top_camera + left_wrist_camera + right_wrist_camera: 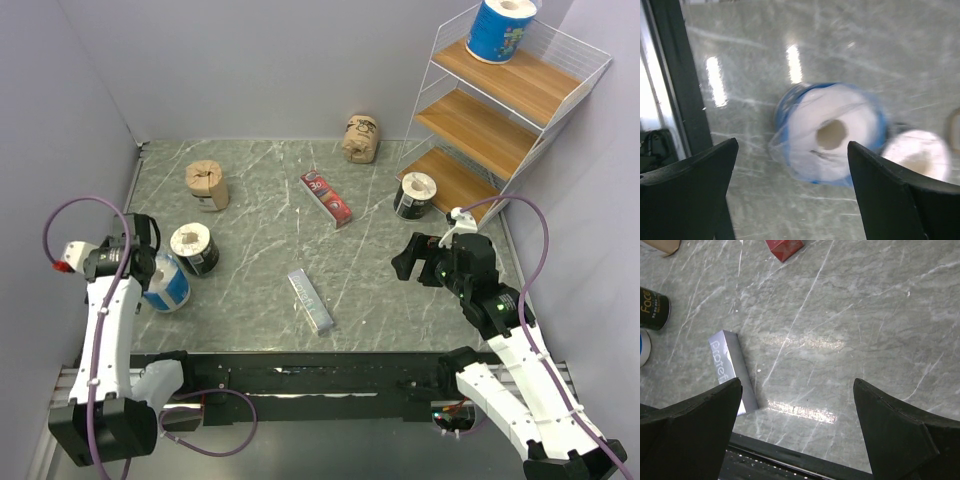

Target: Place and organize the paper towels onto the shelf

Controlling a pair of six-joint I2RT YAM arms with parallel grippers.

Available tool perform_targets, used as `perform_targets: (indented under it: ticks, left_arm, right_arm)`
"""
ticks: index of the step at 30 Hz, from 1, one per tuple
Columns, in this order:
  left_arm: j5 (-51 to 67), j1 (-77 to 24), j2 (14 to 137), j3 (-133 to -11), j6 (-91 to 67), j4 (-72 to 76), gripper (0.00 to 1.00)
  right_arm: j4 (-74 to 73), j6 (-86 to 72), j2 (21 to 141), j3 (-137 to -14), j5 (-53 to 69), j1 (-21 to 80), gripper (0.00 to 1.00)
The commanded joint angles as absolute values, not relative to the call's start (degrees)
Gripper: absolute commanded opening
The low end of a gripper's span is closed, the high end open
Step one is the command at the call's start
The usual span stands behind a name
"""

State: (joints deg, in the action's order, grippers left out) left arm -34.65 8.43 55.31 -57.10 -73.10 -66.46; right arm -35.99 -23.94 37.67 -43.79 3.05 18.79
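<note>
On the shelf, top tier, one blue roll already stands, and a black roll sits on the table just in front of its lowest tier. Left of the shelf four more wait on the table. My left gripper hangs spread above the second blue roll, and my right gripper is spread and empty

One roll stands on the shelf's top tier, another roll on the table just in front of its bottom tier.
</note>
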Motion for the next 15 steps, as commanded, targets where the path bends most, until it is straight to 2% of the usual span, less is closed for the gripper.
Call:
perform_targets:
  ticks: [1,15]
  left_arm:
    - [-31.82,8.79,57.56,-53.18,-73.30,-64.96,0.98]
    - [-29.80,9.67,64.60,-47.03,-73.92,-56.96,0.99]
  right_arm:
    - [-34.10,-23.82,37.27,-43.59,3.51,18.90,1.00]
    - [-34.37,-22.85,37.00,-43.42,2.72,18.98,1.00]
